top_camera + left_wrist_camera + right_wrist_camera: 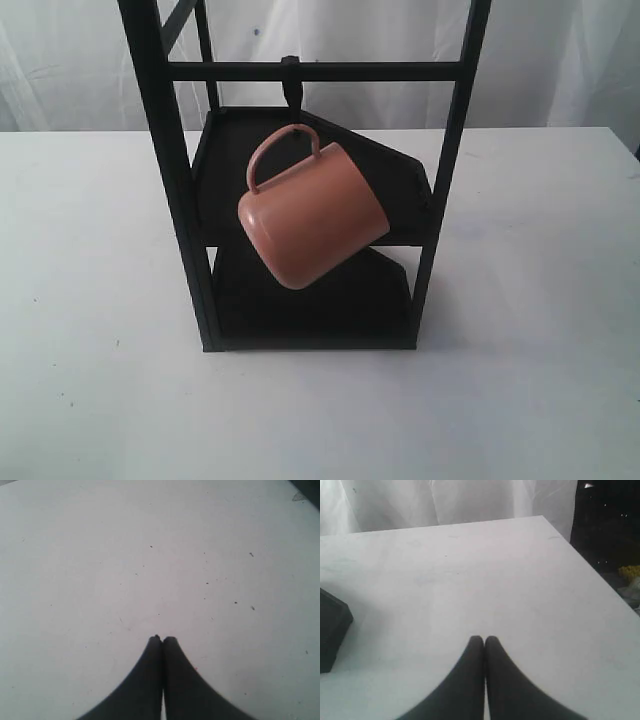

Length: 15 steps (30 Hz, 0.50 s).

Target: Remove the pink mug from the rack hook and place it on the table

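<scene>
The salmon-pink mug [312, 215] hangs tilted by its thin loop handle from the small black hook [292, 85] on the top crossbar of the black rack [170, 170], its side turned toward the camera. The rack stands on the white table [90, 350]. Neither arm shows in the exterior view. My left gripper [163, 639] is shut with nothing in it above bare speckled tabletop. In the right wrist view my right gripper [484, 638] is also shut and empty, with a corner of the rack's dark shelf [332, 627] off to one side.
White curtain [560, 60] hangs behind the table. The table's far edge and corner [540, 519] show in the right wrist view, with a dark area [607, 525] and some yellow clutter [630, 572] beyond. Two dark shelves [400, 185] sit behind the mug.
</scene>
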{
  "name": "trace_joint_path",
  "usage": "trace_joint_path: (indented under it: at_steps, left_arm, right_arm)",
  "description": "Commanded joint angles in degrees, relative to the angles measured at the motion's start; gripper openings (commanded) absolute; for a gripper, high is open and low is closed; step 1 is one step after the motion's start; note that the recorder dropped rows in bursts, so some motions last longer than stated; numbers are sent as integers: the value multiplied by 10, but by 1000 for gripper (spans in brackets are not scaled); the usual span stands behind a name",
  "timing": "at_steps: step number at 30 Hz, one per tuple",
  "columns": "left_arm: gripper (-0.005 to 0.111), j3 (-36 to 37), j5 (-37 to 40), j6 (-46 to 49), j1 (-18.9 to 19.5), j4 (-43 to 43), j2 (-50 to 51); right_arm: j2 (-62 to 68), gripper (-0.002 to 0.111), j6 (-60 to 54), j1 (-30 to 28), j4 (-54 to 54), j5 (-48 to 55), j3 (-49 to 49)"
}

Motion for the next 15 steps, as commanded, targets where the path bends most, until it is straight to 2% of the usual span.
trace_joint_path:
  at_steps: [1, 5, 7, 8, 11, 13, 15]
  left_arm:
    - [0, 3, 14, -3, 1, 0, -3]
    - [0, 3, 14, -3, 1, 0, -3]
    - [0, 3, 14, -3, 1, 0, -3]
    - [0, 3, 14, -3, 1, 0, -3]
    - [0, 3, 14, -3, 1, 0, -3]
    - [0, 3, 14, -3, 1, 0, -3]
    - [0, 3, 14, -3, 1, 0, -3]
  right_arm:
    - [-2, 0, -28, 4, -10, -45, 1]
    - [-2, 0, -29, 4, -10, -108, 1]
    - [-2, 0, -31, 4, -10, -183, 1]
    - [-2, 0, -31, 4, -10, -285, 1]
    - [-2, 0, -24, 4, -10, -436, 1]
    - [-2, 0, 40, 4, -5, -502, 1]
    - [-2, 0, 135, 4, -5, -505, 1]
